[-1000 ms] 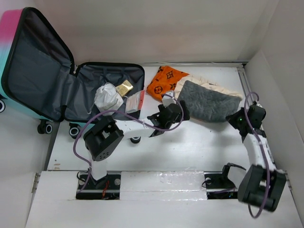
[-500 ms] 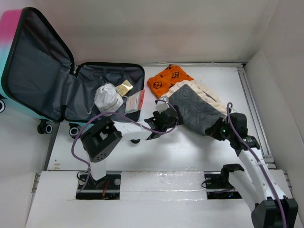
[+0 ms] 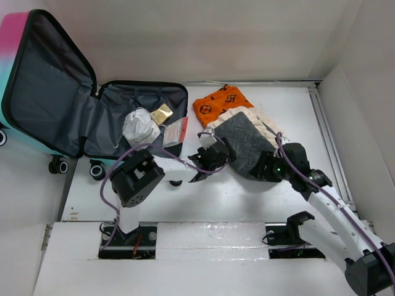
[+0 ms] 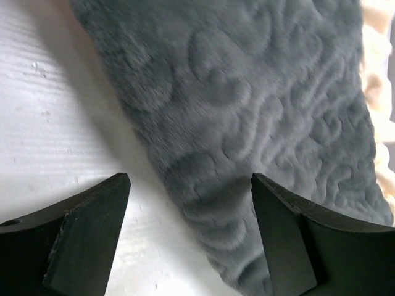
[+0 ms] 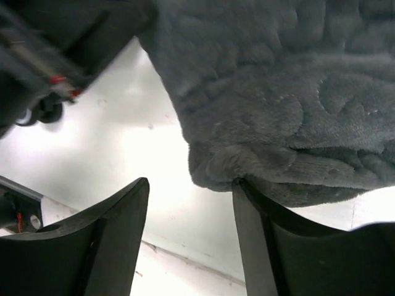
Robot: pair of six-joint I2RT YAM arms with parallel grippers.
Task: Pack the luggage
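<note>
Luggage [image 3: 55, 86] sits open at the far left of the tabletop, wheels nearest me, long axis running near to far, lid tipped back leftward. My left hand [image 4: 189, 179] is spread over the grey blanket [image 3: 247, 139]. Over the last second the blanket slid left toward the case, so it is closer to packing. My right hand [image 5: 191, 184] swept in and, fingers apart, straddles its near corner.

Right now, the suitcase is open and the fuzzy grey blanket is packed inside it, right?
Not quite. The suitcase is open, but the fuzzy grey blanket is not inside it. It lies outside, on the white table, as the top view shows.
</note>
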